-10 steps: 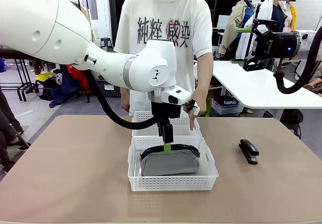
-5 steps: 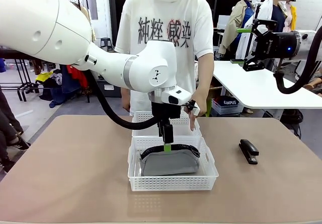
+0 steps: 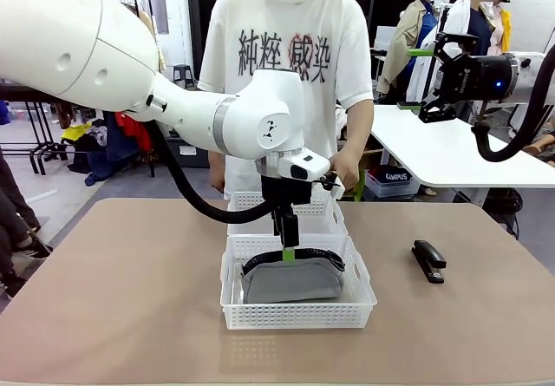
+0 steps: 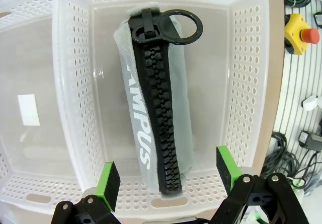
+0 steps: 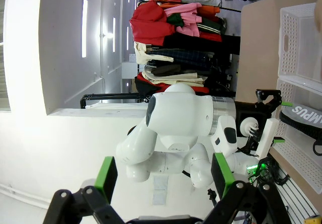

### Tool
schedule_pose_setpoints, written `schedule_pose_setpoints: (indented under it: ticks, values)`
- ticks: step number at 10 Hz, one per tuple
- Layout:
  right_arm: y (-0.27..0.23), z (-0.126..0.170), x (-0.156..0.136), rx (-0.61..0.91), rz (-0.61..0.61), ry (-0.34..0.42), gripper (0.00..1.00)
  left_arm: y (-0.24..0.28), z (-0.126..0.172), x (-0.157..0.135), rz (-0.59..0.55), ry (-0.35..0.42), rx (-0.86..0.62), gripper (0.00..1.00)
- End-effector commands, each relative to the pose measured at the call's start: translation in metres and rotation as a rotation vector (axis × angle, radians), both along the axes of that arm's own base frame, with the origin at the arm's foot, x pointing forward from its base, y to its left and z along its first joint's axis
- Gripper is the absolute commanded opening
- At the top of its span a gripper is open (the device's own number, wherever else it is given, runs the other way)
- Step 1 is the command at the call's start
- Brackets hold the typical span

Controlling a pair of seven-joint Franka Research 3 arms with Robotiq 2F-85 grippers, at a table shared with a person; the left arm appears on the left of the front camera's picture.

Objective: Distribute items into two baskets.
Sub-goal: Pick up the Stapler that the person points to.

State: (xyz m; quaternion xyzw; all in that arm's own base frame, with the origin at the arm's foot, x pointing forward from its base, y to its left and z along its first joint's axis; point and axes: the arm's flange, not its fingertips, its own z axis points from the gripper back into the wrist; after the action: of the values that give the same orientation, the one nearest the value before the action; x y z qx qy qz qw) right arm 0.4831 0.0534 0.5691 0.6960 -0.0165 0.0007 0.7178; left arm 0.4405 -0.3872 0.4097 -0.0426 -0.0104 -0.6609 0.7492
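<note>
Inside the near basket (image 3: pixel 299 317), grey "AMPUS" pouch (image 4: pixel 132 118) beneath the wide-open left pincer (image 4: pixel 167 166).

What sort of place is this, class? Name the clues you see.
Probably a robotics lab: white robot arms at a table, a red emergency-stop button beside loose cables, clothes racks behind.

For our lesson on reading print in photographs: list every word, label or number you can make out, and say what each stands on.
"AMPUS": white letters along the grey pouch lying in the basket; any letter before them is hidden beside the zipper.
"CAMPUS": small print on a box behind the person.
Large East Asian characters across the T-shirt: too uncertain to transcribe.
No numbers are readable.
</note>
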Motion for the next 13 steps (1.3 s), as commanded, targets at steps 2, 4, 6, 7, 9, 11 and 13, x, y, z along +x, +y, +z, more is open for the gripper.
schedule_pose_setpoints:
  ticks: [2,4,6,7,9,11,13]
  values:
    - [-0.001,0.002,0.000,-0.001,-0.003,-0.003,1.00,0.029,0.033,0.005,0.005,0.018,-0.031,1.00]
    - [-0.001,0.002,0.000,-0.001,-0.003,-0.003,1.00,0.052,0.064,0.005,0.038,0.029,-0.094,1.00]
    - [-0.001,0.002,0.000,-0.001,-0.003,-0.003,1.00,0.076,0.094,0.007,0.134,0.047,-0.205,1.00]
    - [-0.001,0.002,0.000,-0.001,-0.003,-0.003,1.00,0.087,0.107,0.007,0.209,0.048,-0.253,1.00]
    - [-0.001,0.002,0.000,-0.001,-0.003,-0.003,1.00,0.112,0.129,0.008,0.396,0.087,-0.342,1.00]
    - [-0.001,0.002,0.000,-0.001,-0.003,-0.003,1.00,0.137,0.142,0.007,0.538,0.168,-0.445,1.00]
    - [-0.001,0.002,0.000,-0.001,-0.003,-0.003,1.00,0.154,0.149,0.001,0.564,0.206,-0.499,1.00]
